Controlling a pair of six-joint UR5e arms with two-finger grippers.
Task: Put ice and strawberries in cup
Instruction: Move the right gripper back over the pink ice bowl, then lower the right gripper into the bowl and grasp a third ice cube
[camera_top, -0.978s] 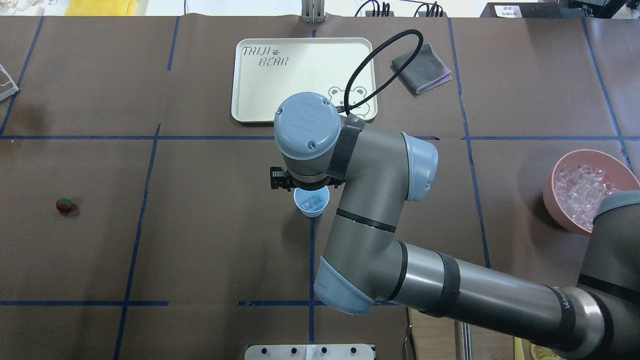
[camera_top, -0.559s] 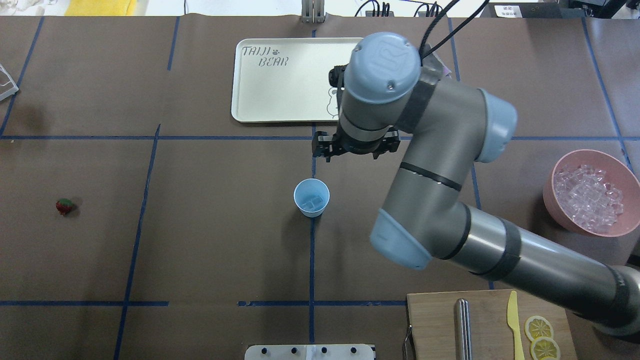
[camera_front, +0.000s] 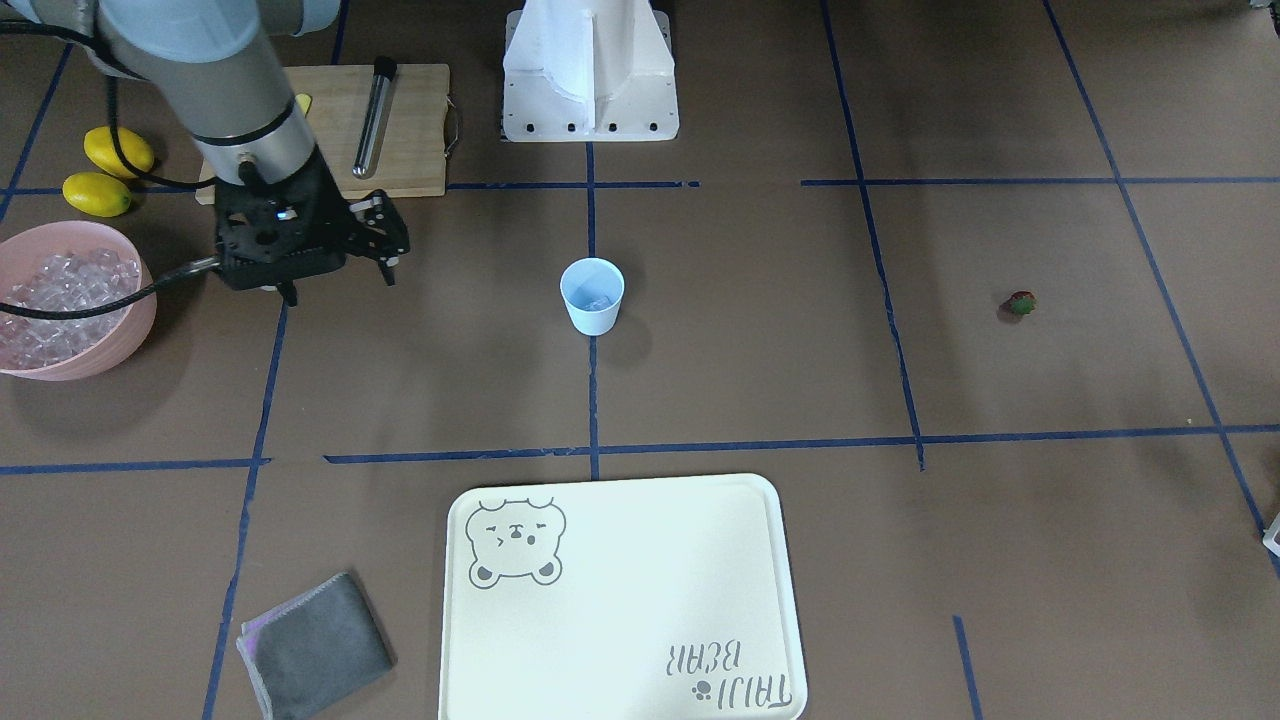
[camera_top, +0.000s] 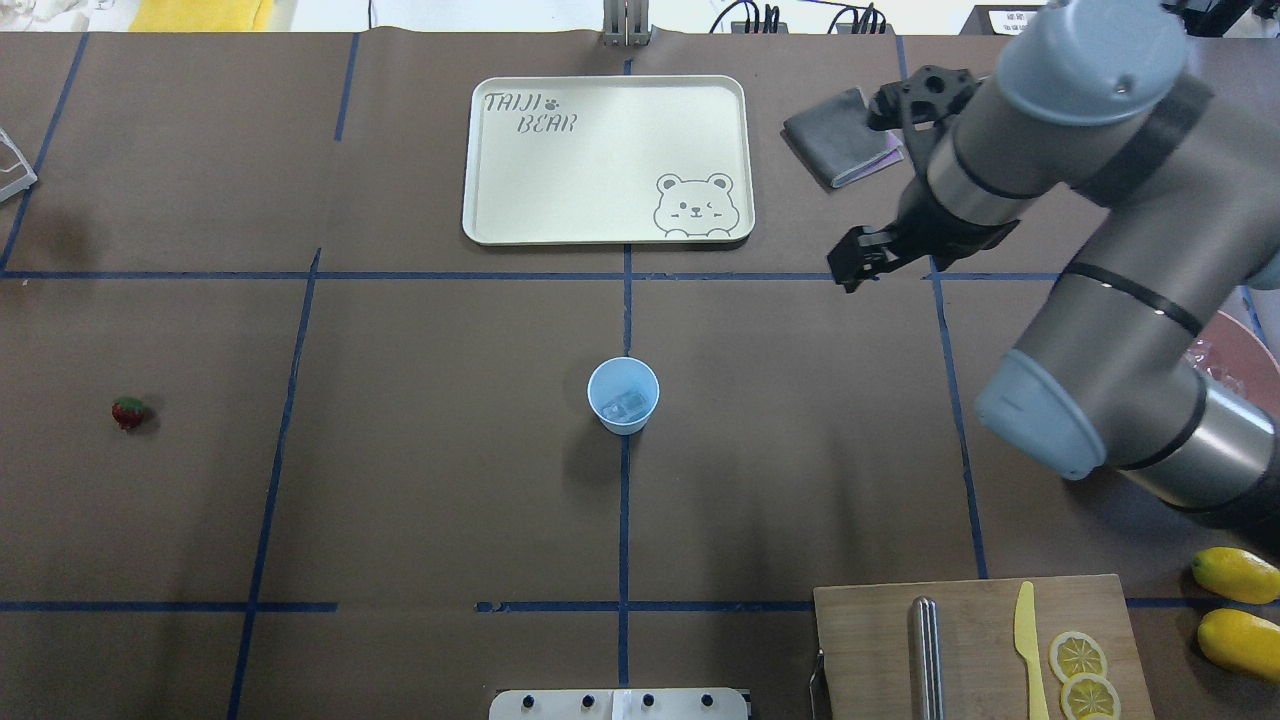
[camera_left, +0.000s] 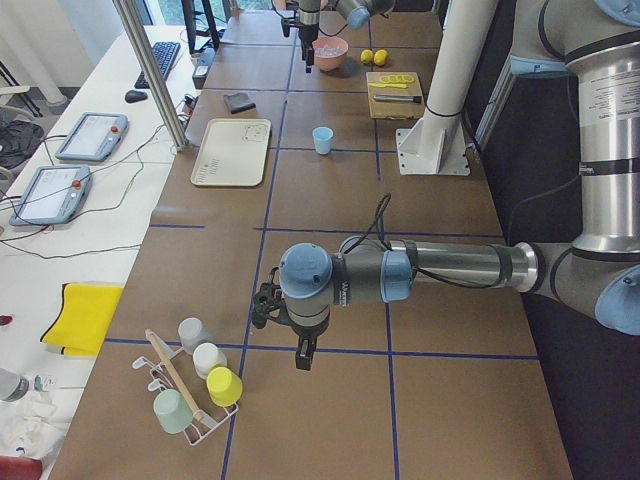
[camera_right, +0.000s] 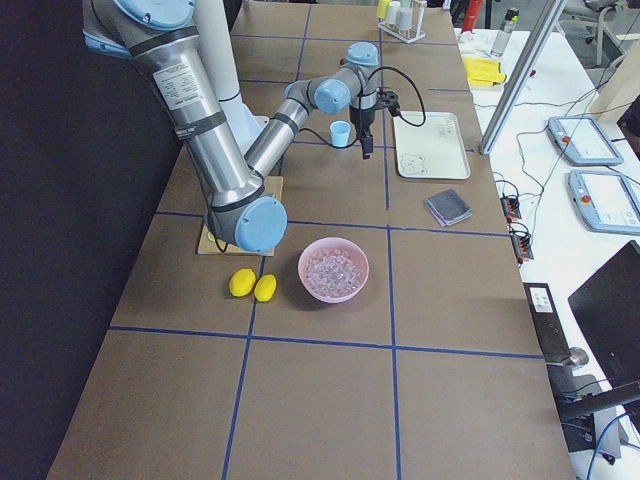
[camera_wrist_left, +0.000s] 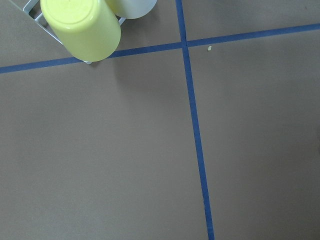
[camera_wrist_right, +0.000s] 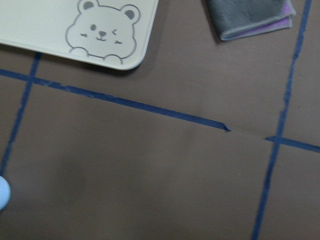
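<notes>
Right gripper (camera_front: 338, 280), front-facing view: fingers spread wide, nothing between them. It hangs above the worktop (camera_front: 760, 380) on the pink bowl's (camera_front: 125, 335) side of the cup (camera_front: 592, 297), well apart from the cup. Cup stands upright on the centre tape line with a few ice cubes (camera_front: 598, 301) in the bottom; the bowl holds a heap more. Strawberry (camera_front: 1020, 303) lies alone on the worktop, well apart from the cup, on the robot's left side. Two lemons (camera_front: 118, 150) sit beyond the bowl, cutting board (camera_front: 410, 140) near them. Tray (camera_front: 620, 600) and grey cloth (camera_front: 315, 645) lie at the operators' edge.

Overhead: right arm comes in from the right, gripper near the tray's bear corner and the cloth. Board carries a metal rod (camera_top: 925, 655), yellow knife (camera_top: 1027, 640) and lemon slices (camera_top: 1078, 655).

Left-end view: left gripper (camera_left: 303, 355) points down over the worktop near a rack of upturned cups (camera_left: 195, 385). Can't tell whether it is spread or closed.

Right-end view: bowl of ice in front, lemons just beside it.

Left wrist: bare worktop, blue tape cross, yellow cup (camera_wrist_left: 82, 27) upturned on the rack.

Right wrist: tray's bear corner, cloth, tape lines, sliver of the cup at the lower-left edge.
</notes>
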